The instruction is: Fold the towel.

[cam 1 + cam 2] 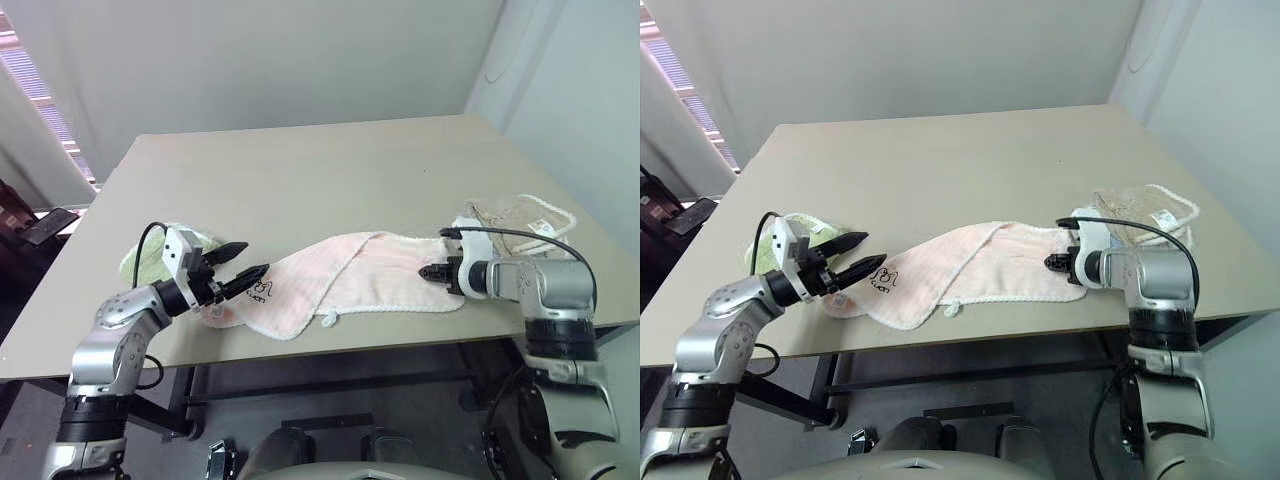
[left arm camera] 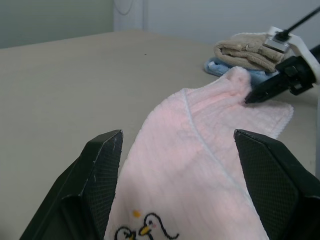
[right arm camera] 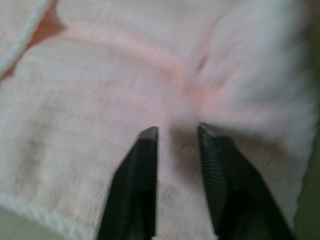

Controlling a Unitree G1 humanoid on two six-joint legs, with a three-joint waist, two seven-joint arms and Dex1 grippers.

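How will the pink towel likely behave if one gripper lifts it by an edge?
The pink towel already lies rumpled with a flap folded over, so it would probably sag and drape rather than hold shape. Its terry pile looks grippy, so slipping seems unlikely. It looks thin, so probably light.

A green cloth and a beige towel lie on the table.
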